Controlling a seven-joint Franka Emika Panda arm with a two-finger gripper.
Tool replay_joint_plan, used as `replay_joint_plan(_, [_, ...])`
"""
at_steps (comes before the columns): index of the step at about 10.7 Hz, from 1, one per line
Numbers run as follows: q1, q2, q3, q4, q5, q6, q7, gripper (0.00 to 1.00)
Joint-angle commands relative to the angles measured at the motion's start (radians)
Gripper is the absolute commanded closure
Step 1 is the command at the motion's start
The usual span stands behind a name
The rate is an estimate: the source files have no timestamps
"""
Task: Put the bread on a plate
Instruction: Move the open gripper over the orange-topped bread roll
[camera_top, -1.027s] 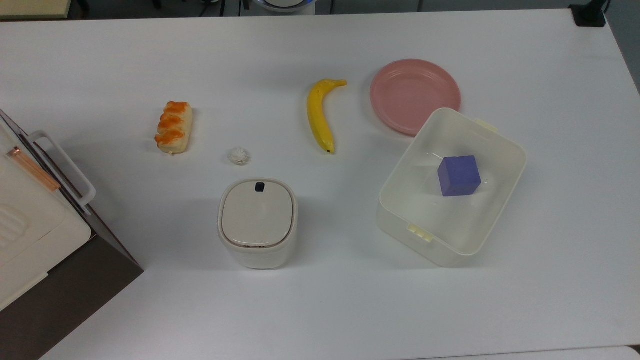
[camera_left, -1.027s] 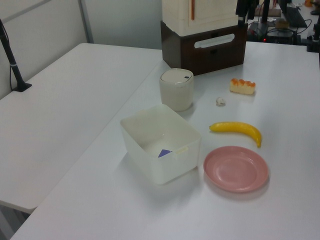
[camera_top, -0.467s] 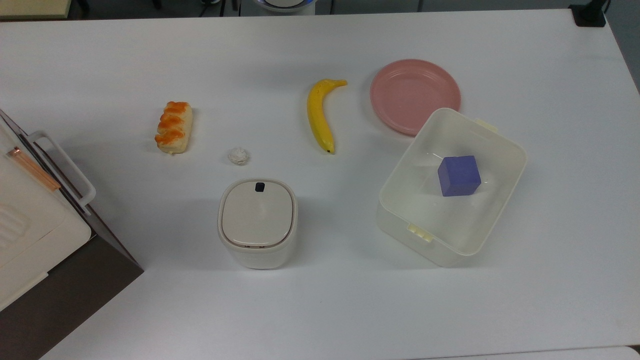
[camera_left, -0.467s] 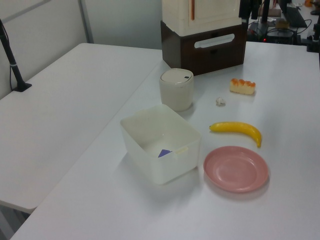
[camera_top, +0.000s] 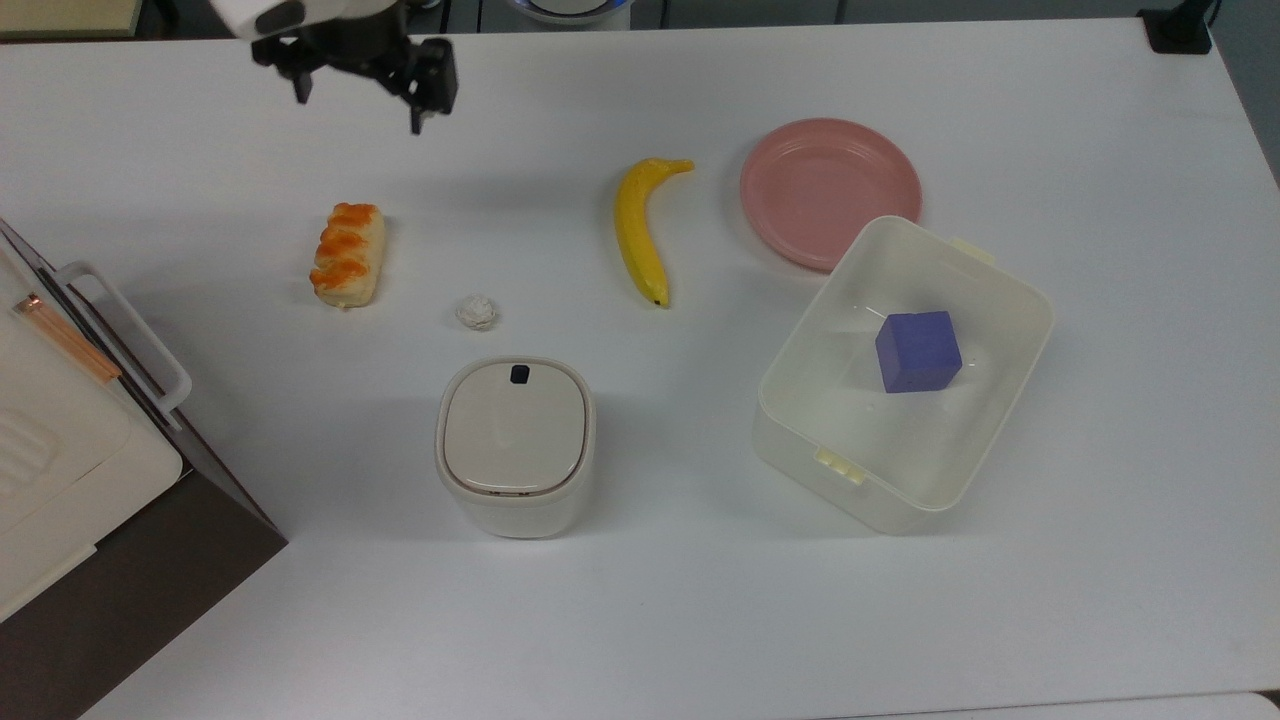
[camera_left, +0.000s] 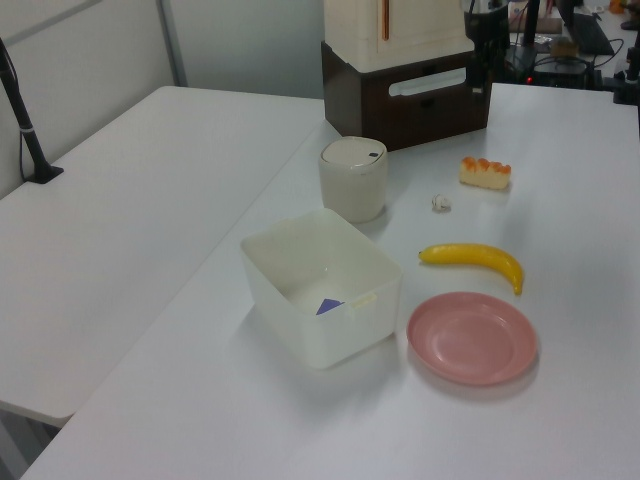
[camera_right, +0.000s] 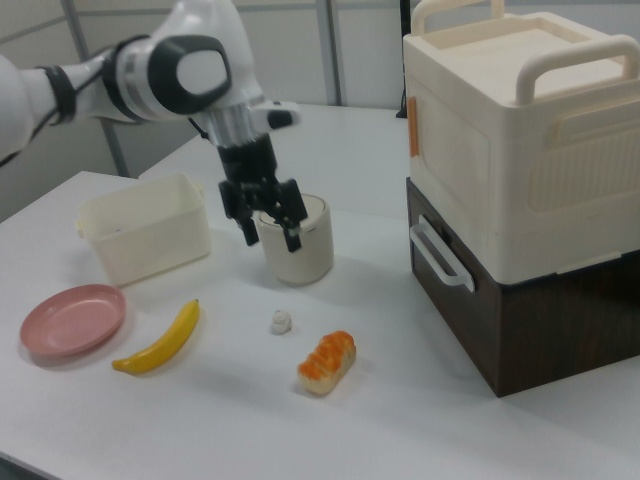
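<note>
1. Your gripper (camera_top: 358, 112) hangs in the air with its fingers spread apart, nothing between them, up by the table's (camera_top: 640, 620) far edge in the top view.
2. The bread (camera_top: 347, 255) lies flat on the table, below the gripper in the top view and well apart from it.
3. The plate (camera_top: 830, 190) sits bare at the top view's right, with the banana (camera_top: 640, 228) just left of it and the white tub (camera_top: 905, 370) overlapping its lower rim.

bread (camera_top: 347, 256): glazed top (matt sides) | plate (camera_top: 829, 190): smooth | tub (camera_top: 905, 372): translucent plastic
</note>
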Motion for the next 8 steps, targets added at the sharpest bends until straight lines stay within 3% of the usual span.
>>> replay_joint_plan(1, [-0.054,0.046,0.003,-0.066,-0.102,0.063,-0.038,0.0])
replay_joint_plan(4, [-0.108,0.119,0.003,-0.095,-0.166,0.104,-0.091,0.0])
replay_joint_plan(8, [-0.121,0.247,0.016,-0.088,-0.217,0.2,-0.088,0.0])
